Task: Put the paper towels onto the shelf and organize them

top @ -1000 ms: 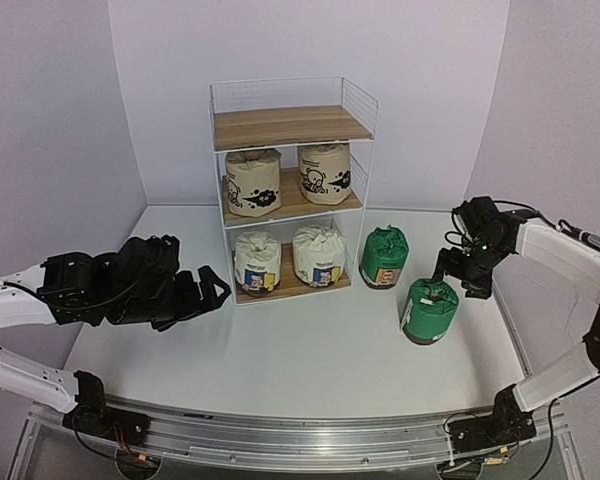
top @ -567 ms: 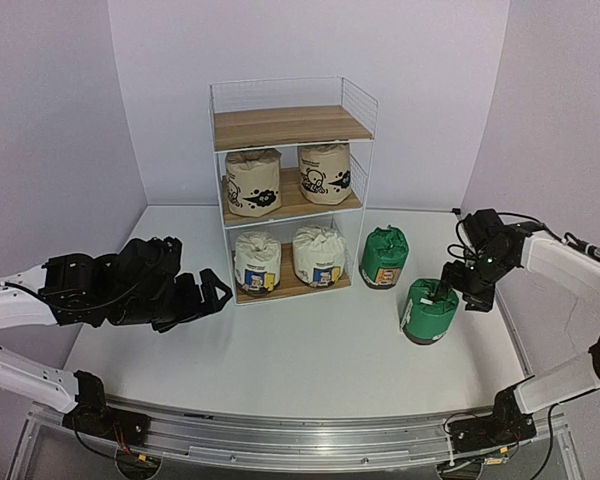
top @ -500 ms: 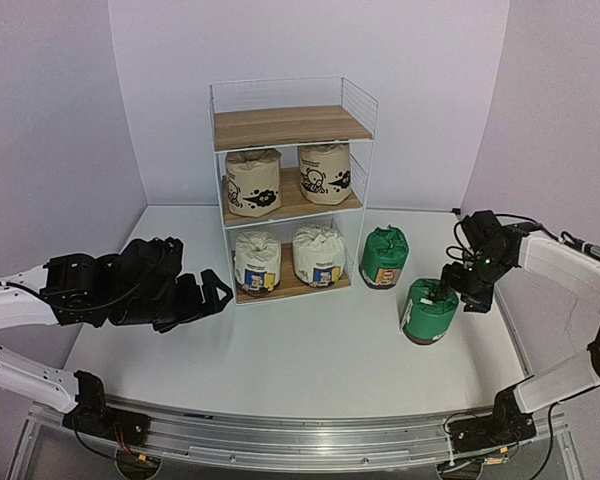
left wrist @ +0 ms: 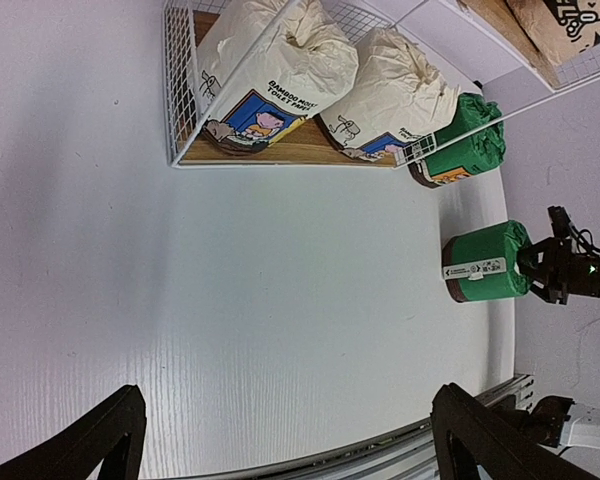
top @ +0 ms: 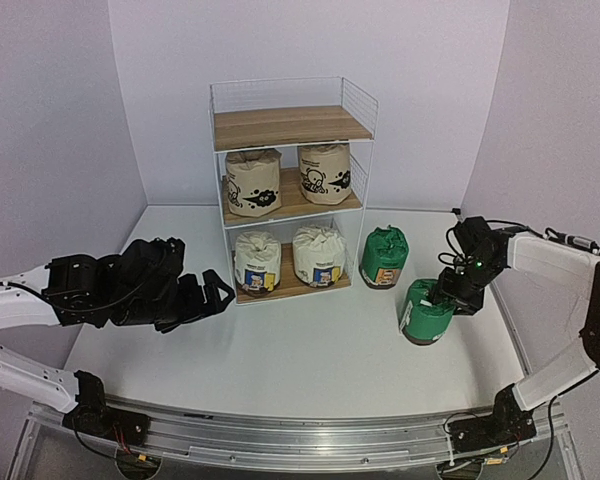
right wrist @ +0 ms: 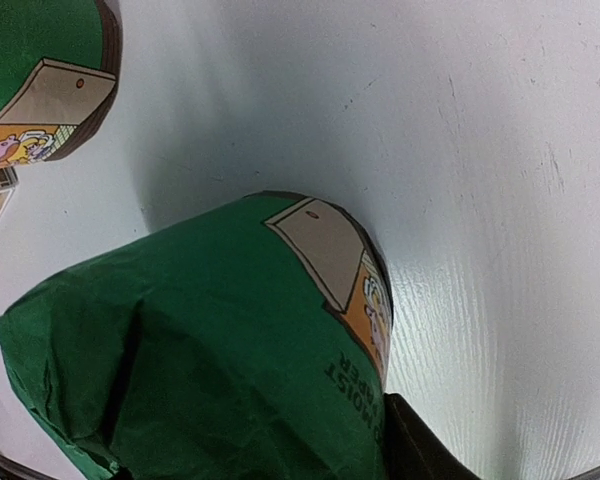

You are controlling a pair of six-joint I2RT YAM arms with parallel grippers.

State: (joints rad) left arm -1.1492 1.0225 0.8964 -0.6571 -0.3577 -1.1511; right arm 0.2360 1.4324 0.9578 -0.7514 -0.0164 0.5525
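The shelf [top: 293,125] stands at the back centre, with two beige rolls [top: 253,181] [top: 325,172] on its middle board and two white rolls [top: 257,261] [top: 318,254] on its bottom board; its top board is bare. One green roll [top: 384,257] stands on the table right of the shelf. My right gripper [top: 448,296] is closing on the gathered top of the second green roll [top: 425,313], which tilts. This roll fills the right wrist view [right wrist: 210,340], with one finger [right wrist: 420,455] beside it. My left gripper [top: 215,293] is open and empty, left of the shelf.
The left wrist view shows the shelf's mesh side [left wrist: 180,80], both white rolls [left wrist: 270,70], both green rolls [left wrist: 465,140] [left wrist: 485,262] and the table's front rail [left wrist: 480,400]. The table's right edge [top: 510,320] is close to the tilting roll.
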